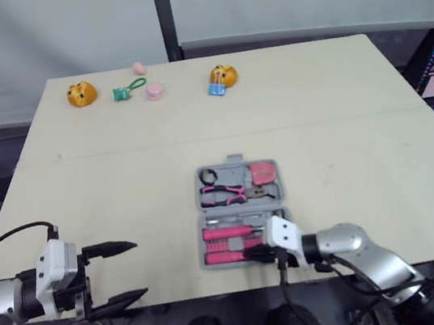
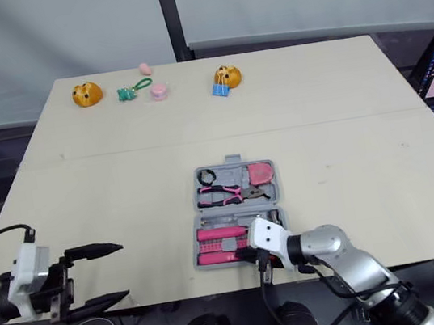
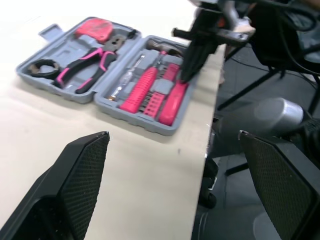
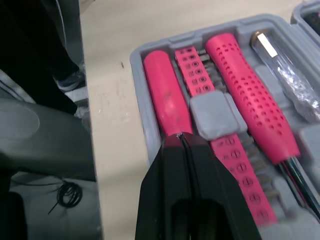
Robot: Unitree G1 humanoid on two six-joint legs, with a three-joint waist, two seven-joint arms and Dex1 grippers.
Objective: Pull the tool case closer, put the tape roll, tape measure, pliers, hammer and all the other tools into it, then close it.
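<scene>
**A:** What does the head camera show?

**B:** The tool case (image 1: 208, 210) lies open on the bench (image 1: 340, 111), in the lower middle of the frame, with its near side close to the front edge. The tape roll (image 1: 207, 176), pliers (image 1: 226, 194) and tape measure (image 1: 263, 173) sit in the far half. Pink-handled tools fill the near half. My right hand (image 1: 253, 252) is at the near right corner of the case. My left hand (image 1: 139, 267) hangs at the lower left, over the bench's near left corner and well apart from the case.

**A:** And your left wrist?

**B:** My left fingers (image 3: 80, 170) are spread wide with nothing between them. Beyond them lies the open case, with my right hand's tip down on its near half.

**A:** Right wrist?

**B:** My right fingers (image 4: 200, 200) are pressed together, gripping nothing. Their tip touches the outermost pink handle (image 4: 167, 102), which lies beside the bit rack (image 4: 200, 75) and the dimpled hammer handle.

**A:** What could go wrong?

**B:** If I press too hard I could lever that handle out of its slot, I think, and the lid would then jam. A careless shove could slide the case over the front edge. My left hand could also knock the edge of the bench as it comes in.
</scene>
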